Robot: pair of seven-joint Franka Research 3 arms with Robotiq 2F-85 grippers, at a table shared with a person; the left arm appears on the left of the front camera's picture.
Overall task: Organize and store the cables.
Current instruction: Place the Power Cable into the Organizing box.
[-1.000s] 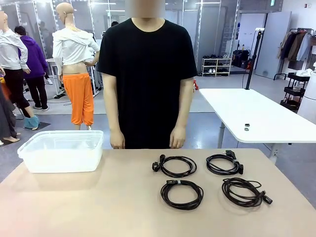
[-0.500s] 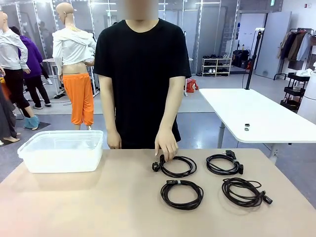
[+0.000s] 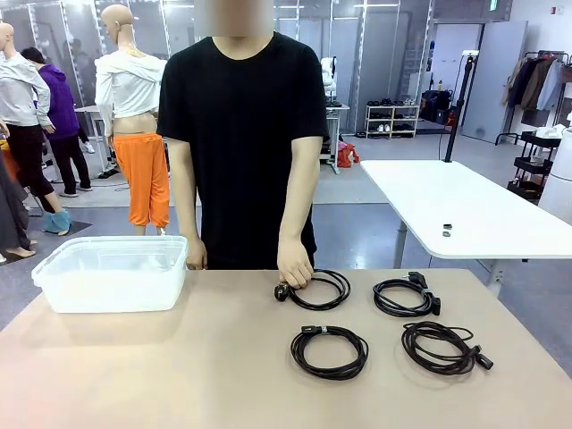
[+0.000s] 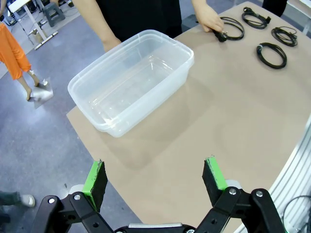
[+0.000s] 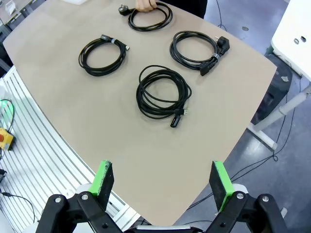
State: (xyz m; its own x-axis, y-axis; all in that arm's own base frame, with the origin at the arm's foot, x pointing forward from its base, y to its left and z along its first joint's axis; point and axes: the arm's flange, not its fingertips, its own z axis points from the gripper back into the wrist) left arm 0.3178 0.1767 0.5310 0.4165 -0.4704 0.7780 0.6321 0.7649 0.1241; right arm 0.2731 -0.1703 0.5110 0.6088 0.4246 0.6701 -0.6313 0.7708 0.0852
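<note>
Several coiled black cables lie on the tan table. The person's hand [image 3: 294, 265] grips the far-left coil [image 3: 320, 290] by its far side. Another coil [image 3: 404, 297] lies to its right, and two more [image 3: 329, 350] [image 3: 441, 347] lie closer to me. In the right wrist view the same coils appear [image 5: 163, 92] [image 5: 102, 55] [image 5: 197, 50] [image 5: 150, 15], well beyond my open right gripper [image 5: 163, 182]. My left gripper [image 4: 155, 179] hangs open above the table's edge, short of the clear plastic bin [image 4: 131, 80], with cables [image 4: 272, 52] far off.
The clear empty bin [image 3: 112, 273] stands at the table's far left. The person stands at the far edge, the other hand [image 3: 196, 256] beside the bin. A white table [image 3: 465, 210] stands behind on the right.
The person reached down to the far-left coil, took hold of it, and has pulled it slightly toward the far edge. Both grippers stay put.
</note>
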